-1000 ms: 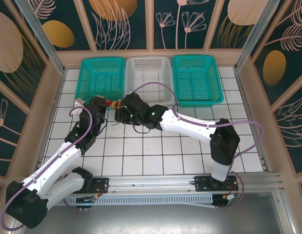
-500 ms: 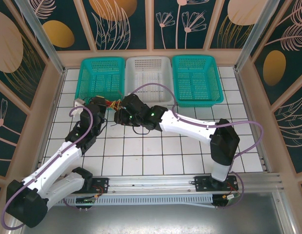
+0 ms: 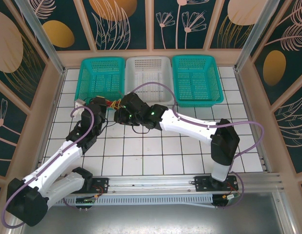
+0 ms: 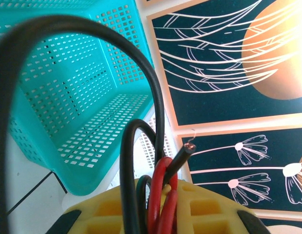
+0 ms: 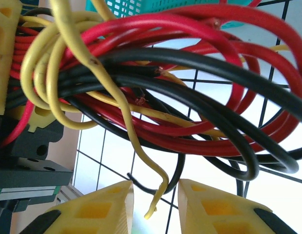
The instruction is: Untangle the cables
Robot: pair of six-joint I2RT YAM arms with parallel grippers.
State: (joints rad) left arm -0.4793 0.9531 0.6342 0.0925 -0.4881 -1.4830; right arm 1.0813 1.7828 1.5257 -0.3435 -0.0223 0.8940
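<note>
Since a second ago, the right end effector [image 3: 122,110] is edged closer to the cables [image 3: 111,104]. Its jaws are apart around a loose yellow strand [image 5: 141,165], so a pull-out is judged imminent. The bundle is clamped in the left end effector [image 3: 99,104], beside the teal basket [image 3: 87,83].

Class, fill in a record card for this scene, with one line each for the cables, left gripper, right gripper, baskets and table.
cables: red, black and yellow cables, one tangled bundle between the two grippers
left gripper: left gripper shut on red and black strands
right gripper: right gripper with jaws apart, a loose yellow cable end hanging in the gap
baskets: left teal basket, white basket, right teal basket, in a row at the far edge
table: white tiled table
</note>
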